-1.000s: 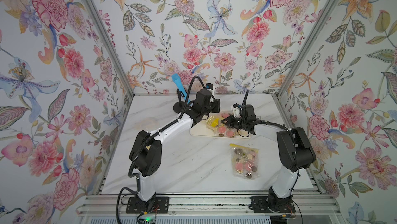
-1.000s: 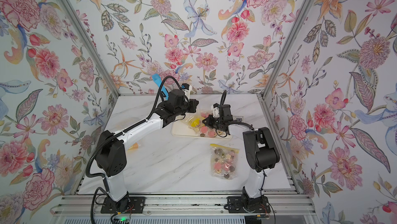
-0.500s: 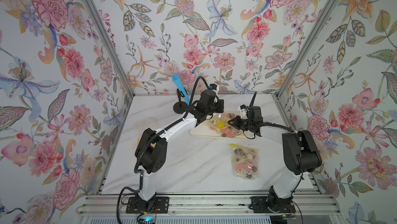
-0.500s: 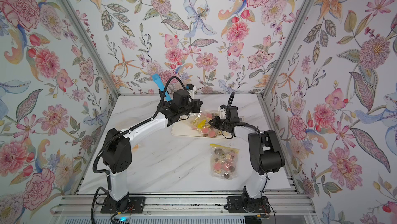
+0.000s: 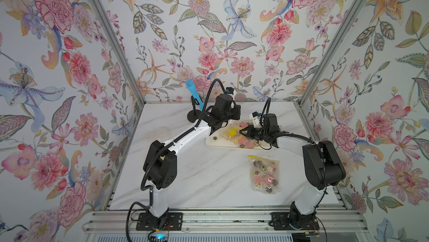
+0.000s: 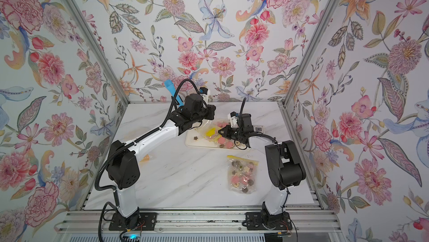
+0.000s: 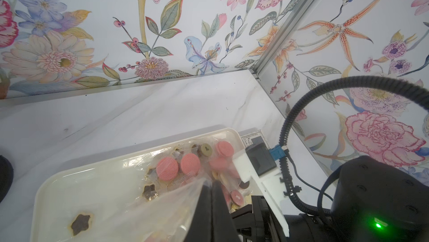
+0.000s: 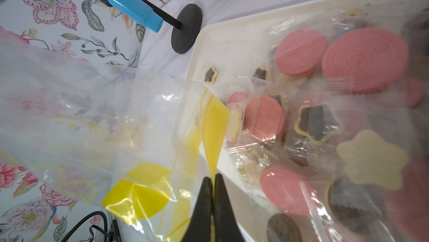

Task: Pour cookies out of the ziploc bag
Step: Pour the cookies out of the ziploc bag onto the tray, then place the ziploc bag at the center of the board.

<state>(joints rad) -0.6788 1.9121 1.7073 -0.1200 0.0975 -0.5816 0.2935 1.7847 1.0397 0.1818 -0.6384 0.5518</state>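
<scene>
The left gripper [image 7: 212, 184] pinches the bag [image 7: 162, 208] by its clear plastic and the right gripper [image 8: 213, 179] by its yellow mouth strip, apparently after tipping the cookies [image 7: 167, 167], now heaped outside it, onto the tray [image 7: 69, 182] beneath, one lying apart there.

Illumination is bright, even and diffuse in all views; shadows on the marble table [image 5: 209, 182] are faint and soft-edged. Both top views are sharp but stretch toward the edges. In the right wrist view, the ziploc bag [image 8: 144, 122] carries white glare streaks, and the nearest cookies [image 8: 371, 154] are out of focus.
</scene>
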